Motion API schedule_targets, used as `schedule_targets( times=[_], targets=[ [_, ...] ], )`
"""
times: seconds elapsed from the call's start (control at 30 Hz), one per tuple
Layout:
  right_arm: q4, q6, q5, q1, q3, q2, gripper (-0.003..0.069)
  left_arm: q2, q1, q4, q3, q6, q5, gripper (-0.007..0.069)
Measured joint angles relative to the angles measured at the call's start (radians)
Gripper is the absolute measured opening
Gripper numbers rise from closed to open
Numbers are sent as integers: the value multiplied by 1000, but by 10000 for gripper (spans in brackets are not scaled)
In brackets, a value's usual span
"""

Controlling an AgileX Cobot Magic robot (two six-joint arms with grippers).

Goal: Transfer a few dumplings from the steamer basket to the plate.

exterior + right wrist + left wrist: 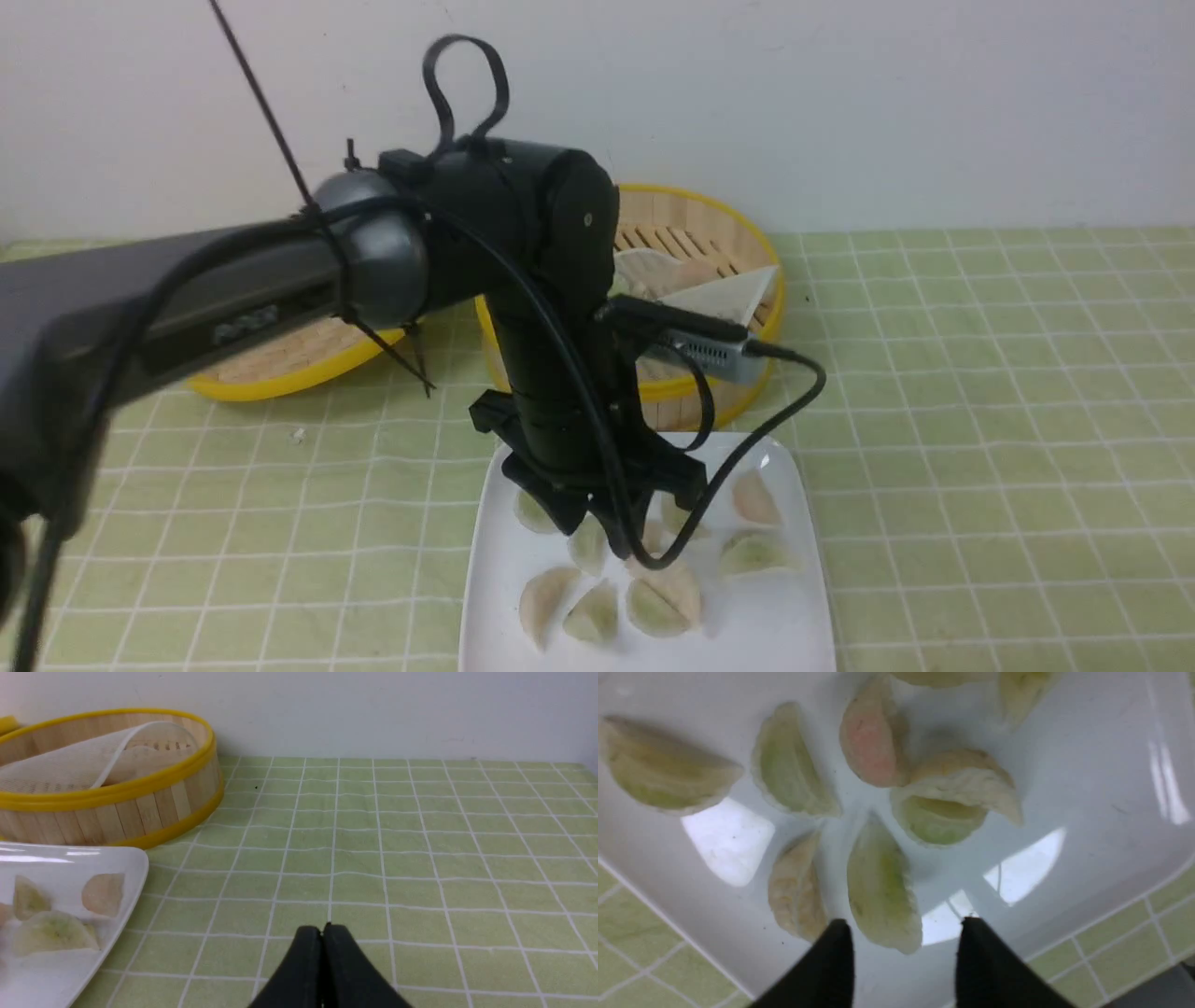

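Note:
The white plate [775, 621] holds several pale green and beige dumplings [658, 602]. My left gripper [597, 532] hangs open just above them. In the left wrist view its black fingers [840, 952] stand apart over the plate [1087, 765]; the left gripper [906, 926] holds nothing. The end of a green dumpling [882, 886] lies on the plate between them, untouched. The steamer basket [767, 280] stands behind the plate, its white liner paper [719, 294] folded up. My right gripper [322, 927] is shut and empty over the cloth, right of the plate [135, 863] and the basket [117, 791].
The shallow yellow-rimmed lid [280, 364] lies left of the basket, partly behind my left arm. A green checked cloth [980, 420] covers the table. A white wall stands close behind the basket. The left arm's cable [747, 448] hangs over the plate's far edge.

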Motion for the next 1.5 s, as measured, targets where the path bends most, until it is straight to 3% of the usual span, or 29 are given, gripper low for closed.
schedule_targets(
  times=[0.1,0.23,0.5,0.83,1.17,1.5],
  targets=[
    [0,0,0,0,0,0,-15,-138,0,18,9,-1,2,64],
    [0,0,0,0,0,0,-15,-336,0,72,36,-1,14,2],
    [0,0,0,0,0,0,-15,-808,0,153,246,-24,-124,-6],
    [0,0,0,0,0,0,-15,-1245,0,155,702,-27,-617,-6],
    [0,-1,0,0,0,0,-15,-1401,0,190,789,-27,-647,-6],
    [0,-1,0,0,0,0,-15,-1432,13,394,860,-87,-633,-6]
  ],
)
